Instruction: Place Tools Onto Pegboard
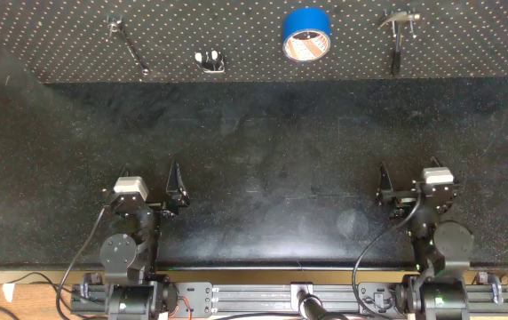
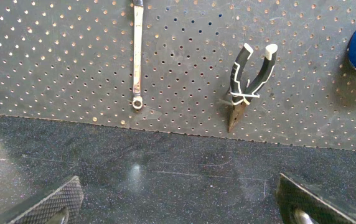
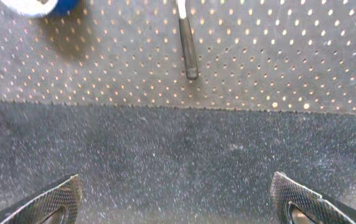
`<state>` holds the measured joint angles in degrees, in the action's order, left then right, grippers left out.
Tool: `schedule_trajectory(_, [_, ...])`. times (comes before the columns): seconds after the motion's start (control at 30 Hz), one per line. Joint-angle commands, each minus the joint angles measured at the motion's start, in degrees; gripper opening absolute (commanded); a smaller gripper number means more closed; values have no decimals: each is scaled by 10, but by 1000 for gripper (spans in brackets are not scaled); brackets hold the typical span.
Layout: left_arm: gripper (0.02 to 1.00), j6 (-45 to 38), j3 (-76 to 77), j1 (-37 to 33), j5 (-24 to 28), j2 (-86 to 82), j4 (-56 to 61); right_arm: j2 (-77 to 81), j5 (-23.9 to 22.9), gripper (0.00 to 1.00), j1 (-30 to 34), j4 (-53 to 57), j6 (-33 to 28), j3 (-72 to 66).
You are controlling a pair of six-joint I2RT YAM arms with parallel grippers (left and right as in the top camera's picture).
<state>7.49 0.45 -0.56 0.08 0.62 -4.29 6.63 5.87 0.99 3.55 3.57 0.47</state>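
Gaping left gripper: fingers wide apart with nothing between them, well above the near left part of the black mat.
Right gripper: fingers likewise spread and holding nothing, over the near right part of the mat, well apart from the left one.
Mat: dark and speckled, running from the arms' bases to the foot of the pegboard.
Pegboard: dark panel with rows of small holes along the far edge; all four things hang on it.
Wrench: far left on the board, slim and silver, ring end lowest, just above the mat's edge.
Pliers: right of the wrench, black and white handles uppermost and splayed, a white tie around them, nose pointing down near the board's foot.
Tape roll: blue, right of the pliers, high on the board.
Hammer: far right, head uppermost, dark handle hanging straight down.
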Motion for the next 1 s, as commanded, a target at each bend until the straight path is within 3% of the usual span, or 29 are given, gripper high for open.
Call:
schedule_trajectory(0.03, [993, -5, -1, 3, 0, -4, -4, -66, -7, 985, -5, 1, 24, -2])
schedule_trajectory(1.0, [996, -5, -1, 3, 0, -4, -4, -66, -7, 982, -4, 3, 24, -2])
